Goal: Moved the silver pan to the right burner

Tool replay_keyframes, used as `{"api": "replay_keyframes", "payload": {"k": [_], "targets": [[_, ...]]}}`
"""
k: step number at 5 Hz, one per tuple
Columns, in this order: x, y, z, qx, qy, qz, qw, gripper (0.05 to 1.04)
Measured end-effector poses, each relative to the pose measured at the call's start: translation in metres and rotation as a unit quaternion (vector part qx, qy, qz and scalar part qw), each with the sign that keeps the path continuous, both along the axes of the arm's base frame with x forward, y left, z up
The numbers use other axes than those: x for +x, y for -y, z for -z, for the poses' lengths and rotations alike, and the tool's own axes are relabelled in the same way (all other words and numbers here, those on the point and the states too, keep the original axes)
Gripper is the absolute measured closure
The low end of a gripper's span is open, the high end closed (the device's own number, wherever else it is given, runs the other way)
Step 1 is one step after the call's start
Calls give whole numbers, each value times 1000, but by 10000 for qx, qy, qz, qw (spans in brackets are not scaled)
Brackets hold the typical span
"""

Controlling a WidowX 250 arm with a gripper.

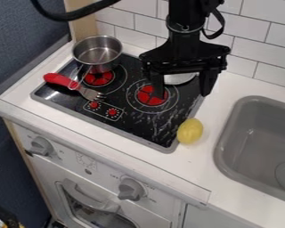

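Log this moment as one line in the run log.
gripper open above stove | pan at left burner, not right burner | fork on stove | lemon at stove's edge

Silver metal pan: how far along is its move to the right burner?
No part of the move looks done: the pan sits at the stovetop's back left, by the red-centred left burner. Nothing appears gripped; the black two-finger hand is open above the stovetop's right side. Grasping, carrying and setting down are left, as the red-centred right burner has no pan on it.
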State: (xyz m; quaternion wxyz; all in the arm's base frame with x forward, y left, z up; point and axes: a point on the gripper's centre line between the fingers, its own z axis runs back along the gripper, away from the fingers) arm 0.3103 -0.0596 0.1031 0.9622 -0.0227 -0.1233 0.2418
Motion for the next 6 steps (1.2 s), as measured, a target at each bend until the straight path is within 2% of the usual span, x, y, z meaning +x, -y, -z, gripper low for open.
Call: {"api": "replay_keyframes", "payload": {"k": [1, 3, 4, 5, 6], "targets": [[-1, 0, 8, 33, -127, 23, 9999, 83], [6, -52, 8, 292, -99, 256, 9992, 83], [21, -79, 14, 373, -117, 252, 9989, 83], [47, -110, 22, 736, -245, 266, 9966, 83], [69, -129, 26, 868, -351, 317, 9951, 83]]}}
